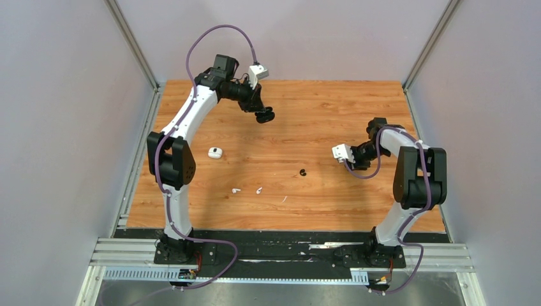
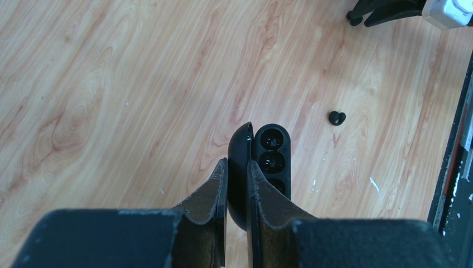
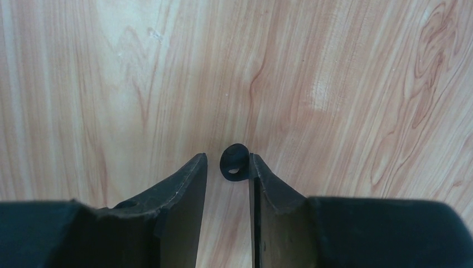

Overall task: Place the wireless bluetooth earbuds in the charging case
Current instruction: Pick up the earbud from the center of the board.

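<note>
Bare tabletop (image 1: 357, 102) around white earbuds (image 1: 236, 190)

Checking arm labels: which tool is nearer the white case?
Left. The left tool, holding a black case, is beyond and right of the white case; the right tool is far to its right.

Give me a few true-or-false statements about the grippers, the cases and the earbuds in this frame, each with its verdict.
1. The left gripper is clamped on an open black case. True.
2. Both white earbuds sit inside the white case. False: they lie loose on the table, apart from that case, on the side nearer the arms' bases.
3. The right gripper is shut tight. False: its jaws stand apart.
4. A small black bud lies on the table between the two arms. True.
</note>
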